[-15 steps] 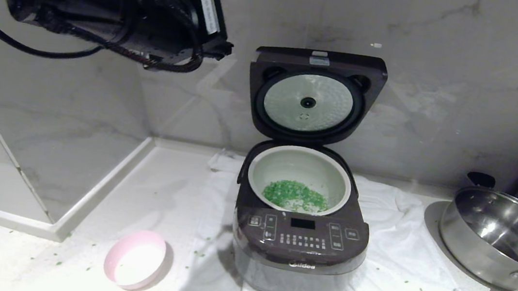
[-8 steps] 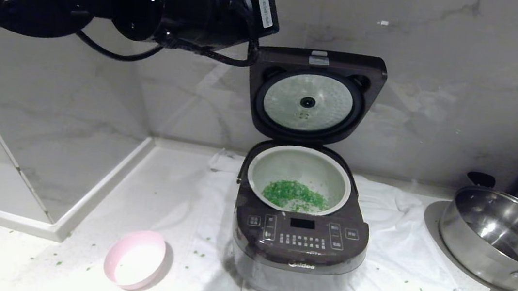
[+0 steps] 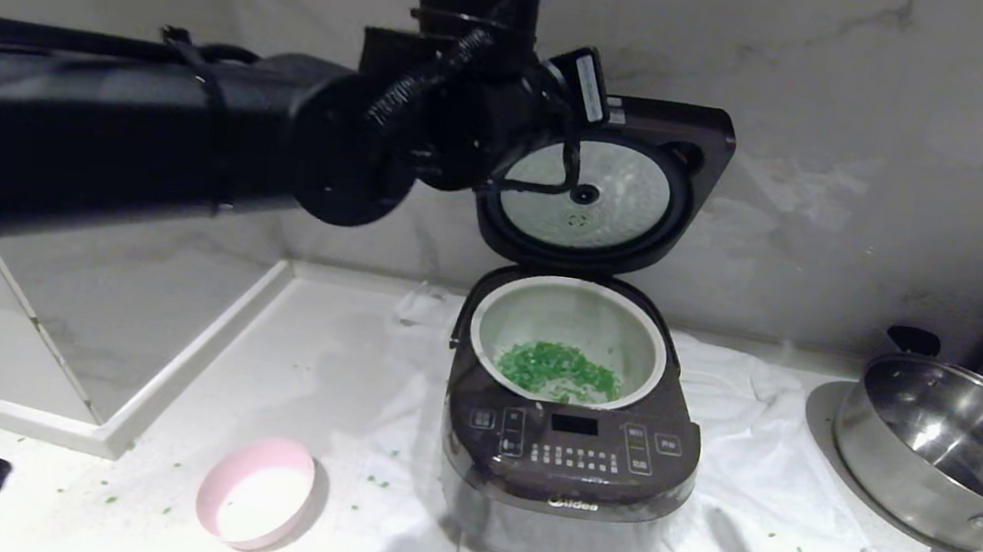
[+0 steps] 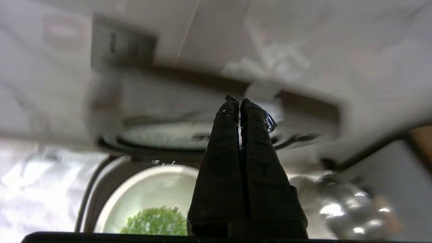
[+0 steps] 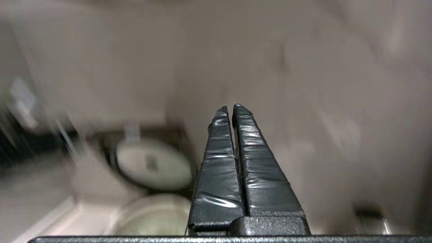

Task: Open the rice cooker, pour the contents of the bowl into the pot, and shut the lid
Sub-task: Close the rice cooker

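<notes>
A white counter [image 3: 325, 359] runs under a grey marbled wall [image 3: 842, 122], with a pale raised step [image 3: 113, 427] along the left corner. A rumpled white cloth [image 3: 750, 528] covers the middle and right of the counter, and small green crumbs are scattered over both. The cooker [image 3: 565, 479] stands on the cloth, its lid [image 3: 640, 191] tipped upright against the wall with the silvery plate facing out. The pot [image 3: 569, 322] sits inside it, the green bits [image 3: 559, 372] heaped on its floor toward the front. The pink bowl [image 3: 256, 492] rests on the bare counter to the cooker's front left, apart from it, showing a white inside. A steel pan [image 3: 944, 448] sits at the far right. The left arm [image 3: 147, 135] reaches across from the left, its wrist in front of the lid's upper left corner; the left gripper [image 4: 240, 101] has its fingers pressed together on nothing, tips near the lid's top edge. The right gripper [image 5: 229, 108] is likewise pressed together and empty, raised in the air facing the wall, with the cooker off to one side
</notes>
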Tool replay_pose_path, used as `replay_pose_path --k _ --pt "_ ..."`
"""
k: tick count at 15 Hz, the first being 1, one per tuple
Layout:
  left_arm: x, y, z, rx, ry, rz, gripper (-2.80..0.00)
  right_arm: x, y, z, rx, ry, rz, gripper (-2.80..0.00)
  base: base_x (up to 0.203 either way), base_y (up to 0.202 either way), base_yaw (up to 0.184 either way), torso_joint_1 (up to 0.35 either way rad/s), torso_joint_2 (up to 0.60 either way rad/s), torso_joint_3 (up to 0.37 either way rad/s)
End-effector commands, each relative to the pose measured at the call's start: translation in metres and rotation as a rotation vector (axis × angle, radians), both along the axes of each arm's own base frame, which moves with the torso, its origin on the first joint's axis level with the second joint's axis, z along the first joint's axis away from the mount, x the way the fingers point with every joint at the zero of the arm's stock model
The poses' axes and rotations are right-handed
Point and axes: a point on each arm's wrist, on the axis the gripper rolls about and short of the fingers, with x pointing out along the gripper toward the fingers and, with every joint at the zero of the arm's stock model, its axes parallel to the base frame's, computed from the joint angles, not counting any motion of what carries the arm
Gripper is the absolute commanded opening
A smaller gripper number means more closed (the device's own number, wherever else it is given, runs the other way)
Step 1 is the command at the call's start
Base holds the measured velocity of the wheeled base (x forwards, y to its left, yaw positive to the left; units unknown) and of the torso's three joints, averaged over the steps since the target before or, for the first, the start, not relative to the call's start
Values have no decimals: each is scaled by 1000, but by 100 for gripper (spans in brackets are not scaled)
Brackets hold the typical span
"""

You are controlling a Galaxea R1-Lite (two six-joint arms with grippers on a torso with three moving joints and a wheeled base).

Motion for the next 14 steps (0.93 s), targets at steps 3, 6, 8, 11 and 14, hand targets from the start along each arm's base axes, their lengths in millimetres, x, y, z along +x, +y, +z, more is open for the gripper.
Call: replay_pose_path --k 3,6,8,11,14 --pt "33 -31 -52 37 3 56 -280 35 7 -5 -7 98 68 -280 0 0 0 0 0 0" --pt "30 -29 -47 33 -2 53 -280 52 9 -5 -11 134 79 -280 0 0 0 0 0 0" --pt "26 -26 -40 23 -9 60 -280 67 12 -2 -13 157 98 -280 0 0 0 0 0 0" --pt "15 -20 -27 20 -7 57 -280 102 16 16 13 161 118 -280 0 0 0 0 0 0" --pt "-4 -18 -12 3 2 32 -280 150 22 31 10 172 160 -280 0 0 0 0 0 0"
